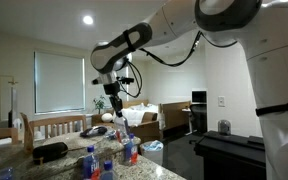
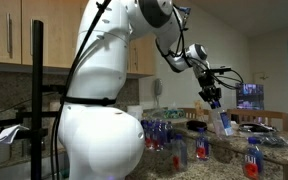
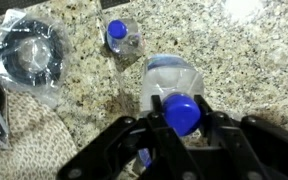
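In an exterior view, found the gripper (image 1: 116,102) hanging over the granite counter (image 1: 159,165), clamped on the held bottle (image 1: 121,124) dangling beneath it, apparently clear of the stone. Counted a few standing bottles (image 1: 130,150) with blue caps near the counter's front edge, just below and around the held bottle. Spotted a black bundle (image 1: 50,151) further along the counter, well apart from the gripper, and wooden chairs (image 1: 59,125) behind.

In an exterior view, saw the gripper (image 2: 213,98) reaching out past the white robot body (image 2: 104,115), gripping the held bottle (image 2: 224,122) by its top, tilted rather than upright. Made out standing bottles (image 2: 202,148) on the counter below and a pack of bottles (image 2: 156,132) nearer the robot.

In the wrist view, looked straight down on the gripper (image 3: 181,128), both fingers (image 3: 214,128) pressed against the neck of the held bottle (image 3: 169,85) just beside its blue cap (image 3: 181,112), not spread. Picked out one of the standing bottles (image 3: 122,38) on the granite counter (image 3: 254,60) beyond, apart from the held one, a black bundle (image 3: 29,55) in clear plastic off to one side, and woven cloth (image 3: 29,125) near it
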`<state>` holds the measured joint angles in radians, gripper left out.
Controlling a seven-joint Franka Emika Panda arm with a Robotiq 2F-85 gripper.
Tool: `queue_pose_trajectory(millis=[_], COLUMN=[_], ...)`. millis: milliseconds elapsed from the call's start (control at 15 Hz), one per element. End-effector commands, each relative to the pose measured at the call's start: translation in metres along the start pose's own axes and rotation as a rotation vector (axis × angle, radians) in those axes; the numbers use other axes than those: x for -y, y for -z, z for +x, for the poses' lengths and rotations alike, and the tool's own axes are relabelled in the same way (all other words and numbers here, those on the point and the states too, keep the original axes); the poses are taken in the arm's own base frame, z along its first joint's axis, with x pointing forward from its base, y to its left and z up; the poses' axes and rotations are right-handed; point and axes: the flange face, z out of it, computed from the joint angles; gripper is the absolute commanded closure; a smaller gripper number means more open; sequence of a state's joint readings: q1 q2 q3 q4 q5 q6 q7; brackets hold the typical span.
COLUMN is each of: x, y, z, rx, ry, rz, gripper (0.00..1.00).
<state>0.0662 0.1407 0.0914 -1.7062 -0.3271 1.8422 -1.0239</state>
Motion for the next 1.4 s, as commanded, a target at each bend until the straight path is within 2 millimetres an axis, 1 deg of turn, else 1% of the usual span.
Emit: queue_pose_trajectory(millis=[0, 133, 333, 400, 467, 533, 667, 867, 933, 1000, 1133, 1267, 1333], x=[-0.023, -0.031, -0.035, -0.037, -0.033, -0.031, -0.032, -0.032, -0.032, -0.034, -0.04, -0.039, -0.039], y=[0.008, 0.001, -0.014, -0.016, -0.014, -0.019, -0.021, -0.019, -0.018, -0.014, -0.005, 0.003, 0.009], z=[0.0, 0.001, 0.013, 0.015, 0.014, 0.016, 0.018, 0.018, 0.018, 0.015, 0.002, -0.008, -0.025], rx=[-0.058, -0.075, -0.095, -0.094, -0.063, -0.066, -0.066, -0.066, -0.066, -0.09, -0.128, -0.127, -0.097], ry=[0.187, 0.288, 0.443, 0.496, 0.55, 0.455, 0.504, 0.515, 0.515, 0.661, 0.746, 0.855, 0.907], rz=[-0.014, -0.01, 0.006, 0.022, 0.037, 0.029, 0.035, 0.034, 0.034, 0.035, 0.021, 0.026, 0.045], gripper=[0.85, 0.85, 0.86, 0.86, 0.86, 0.65, 0.65, 0.65, 0.86, 0.86, 0.85, 0.86, 0.86])
